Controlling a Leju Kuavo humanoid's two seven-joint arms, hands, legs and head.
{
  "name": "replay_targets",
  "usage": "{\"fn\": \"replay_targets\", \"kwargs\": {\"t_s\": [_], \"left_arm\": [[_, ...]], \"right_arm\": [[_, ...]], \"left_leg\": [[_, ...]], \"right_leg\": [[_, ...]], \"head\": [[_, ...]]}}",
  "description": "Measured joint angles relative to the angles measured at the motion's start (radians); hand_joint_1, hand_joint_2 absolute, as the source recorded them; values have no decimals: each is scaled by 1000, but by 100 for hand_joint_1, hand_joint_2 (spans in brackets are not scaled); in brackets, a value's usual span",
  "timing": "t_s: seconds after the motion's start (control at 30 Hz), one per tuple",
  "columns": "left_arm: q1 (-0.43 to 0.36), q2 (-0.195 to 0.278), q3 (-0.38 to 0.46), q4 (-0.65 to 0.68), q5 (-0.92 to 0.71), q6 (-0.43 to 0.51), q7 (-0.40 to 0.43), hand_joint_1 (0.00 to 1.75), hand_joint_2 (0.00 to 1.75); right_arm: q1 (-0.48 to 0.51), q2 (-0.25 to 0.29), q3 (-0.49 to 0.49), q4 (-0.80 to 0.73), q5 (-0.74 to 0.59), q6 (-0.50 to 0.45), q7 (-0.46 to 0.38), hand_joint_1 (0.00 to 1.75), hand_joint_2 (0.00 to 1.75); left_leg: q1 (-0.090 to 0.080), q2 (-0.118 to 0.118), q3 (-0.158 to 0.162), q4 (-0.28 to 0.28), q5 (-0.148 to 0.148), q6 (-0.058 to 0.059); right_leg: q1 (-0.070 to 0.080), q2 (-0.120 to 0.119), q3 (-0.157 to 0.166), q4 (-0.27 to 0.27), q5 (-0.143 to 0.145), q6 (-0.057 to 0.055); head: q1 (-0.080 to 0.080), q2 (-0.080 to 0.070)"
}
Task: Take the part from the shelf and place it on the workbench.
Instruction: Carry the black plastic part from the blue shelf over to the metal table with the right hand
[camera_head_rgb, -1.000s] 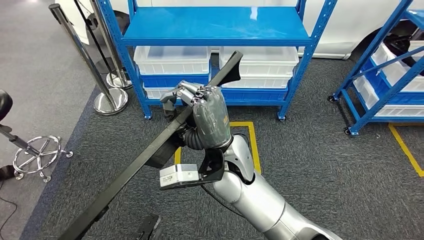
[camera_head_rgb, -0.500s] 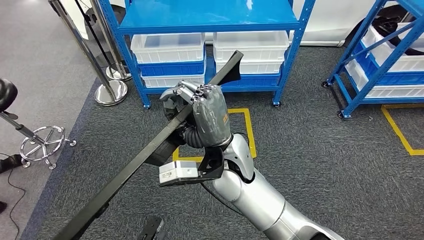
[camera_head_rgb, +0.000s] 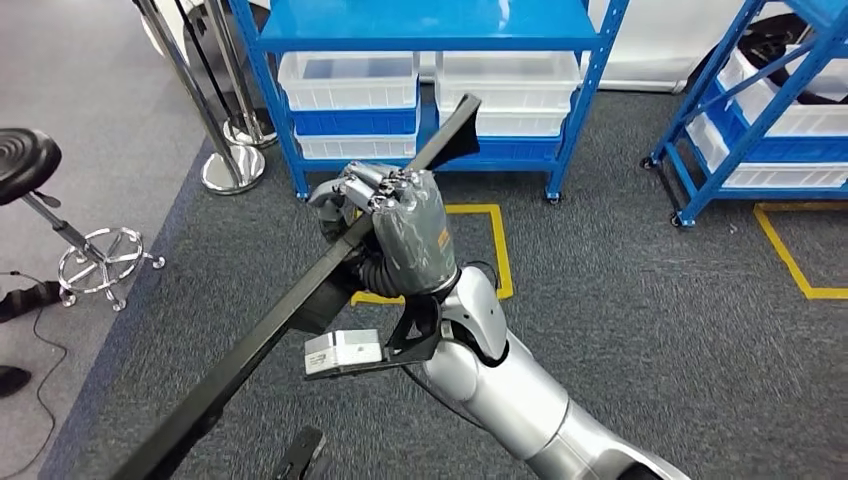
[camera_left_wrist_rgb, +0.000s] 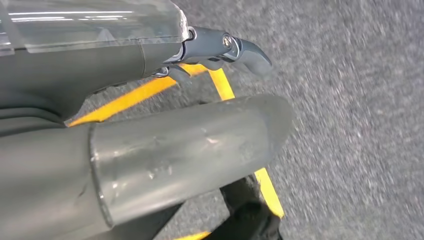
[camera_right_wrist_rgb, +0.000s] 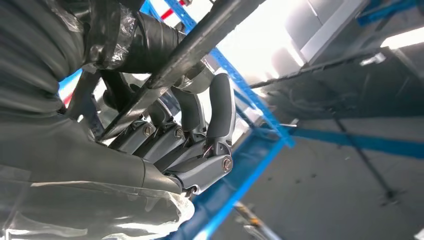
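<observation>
right hand (camera_head_rgb: 385, 215) — fingers (camera_right_wrist_rgb: 220, 107) wrapped round black bar (camera_head_rgb: 300, 300) | left hand (camera_left_wrist_rgb: 150, 150) — unclear

Even, bright overhead light in the head view, soft shadows only, and the carpet (camera_head_rgb: 640, 300) reads sharp with a pale sheen on the blue shelf (camera_head_rgb: 420, 22) top. The left wrist view is smeared: carpet streaked with motion blur, the close grey thumb (camera_left_wrist_rgb: 190, 150) out of focus, glare strips on the clear cover (camera_left_wrist_rgb: 95, 22). In the right wrist view, blown-out white backlight behind the fingers (camera_right_wrist_rgb: 220, 107), with dim, murky areas at the far side.
</observation>
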Motion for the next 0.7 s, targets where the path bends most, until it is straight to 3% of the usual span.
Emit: {"fn": "replay_targets", "kwargs": {"t_s": [0.07, 0.1, 0.13, 0.17, 0.27, 0.33, 0.47, 0.53, 0.6, 0.63, 0.67, 0.7], "left_arm": [[0, 0, -1, 0, -2, 0, -2, 0, 0], [2, 0, -1, 0, -2, 0, -3, 0, 0], [3, 0, -1, 0, -2, 0, -4, 0, 0], [5, -1, -1, 0, -3, 0, -4, 0, 0], [5, -1, -2, 0, -3, 1, -7, 0, 0], [3, -1, -3, 0, -4, 2, -8, 0, 0], [2, 0, -7, 0, -4, 5, -9, 0, 0], [2, 0, -8, 0, -4, 6, -10, 0, 0], [2, 0, -8, 0, -4, 6, -10, 0, 0], [3, 0, -8, 0, -4, 6, -10, 0, 0], [4, 0, -9, 0, -4, 6, -10, 0, 0], [4, 0, -9, 0, -4, 6, -11, 0, 0]], "right_arm": [[-2, -4, 0, 0, 14, 1, 1, 175, 175], [-2, -6, 0, 0, 21, 0, 2, 175, 175], [-1, -10, 0, 0, 30, 0, 4, 175, 175], [-1, -13, 0, 0, 42, 0, 6, 175, 175], [-2, -18, 0, 0, 103, -2, 15, 175, 175], [-3, -22, 0, 0, 153, -3, 22, 175, 175], [-2, -30, 0, -2, 155, -3, 30, 175, 175], [-2, -30, 0, -6, 129, -3, 23, 175, 175], [-2, -31, 0, -8, 115, -3, 17, 175, 175], [-1, -31, 0, -8, 111, -3, 15, 175, 175], [0, -31, 0, -9, 108, -3, 12, 175, 175], [0, -31, 0, -9, 106, -2, 11, 175, 175]], "left_leg": [[0, 1, -25, 0, 24, 6], [0, 2, -39, 3, 34, 6], [0, 2, -53, 6, 42, 4], [0, 2, -66, 10, 48, 2], [1, 1, -98, 36, 56, -9], [-2, 1, -113, 52, 57, -19], [1, 0, -126, 70, 49, -42], [5, -1, -158, 149, -7, -51], [7, -1, -209, 278, -74, -58], [7, -1, -225, 322, -89, -58], [7, -2, -224, 330, -84, -58], [7, -4, -203, 299, -61, -55]], "right_leg": [[-3, 3, -43, 126, -96, 7], [-4, 3, -59, 187, -132, 10], [-6, 3, -60, 223, -150, 13], [-7, 3, -41, 221, -149, 15], [-9, 3, 91, 52, -106, 12], [-7, 5, 133, -18, -101, 2], [-5, 7, 126, -26, -89, -26], [-7, 10, 120, -29, -80, -37], [-5, 17, 111, -28, -73, -42], [-5, 22, 107, -27, -70, -41], [-4, 30, 103, -26, -68, -40], [-4, 38, 100, -24, -65, -39]], "head": [[0, 0], [0, 0], [0, 0], [0, 0], [0, 0], [0, 0], [0, 0], [-1, 0], [-1, 0], [-1, 0], [-1, 0], [-1, 0]]}}
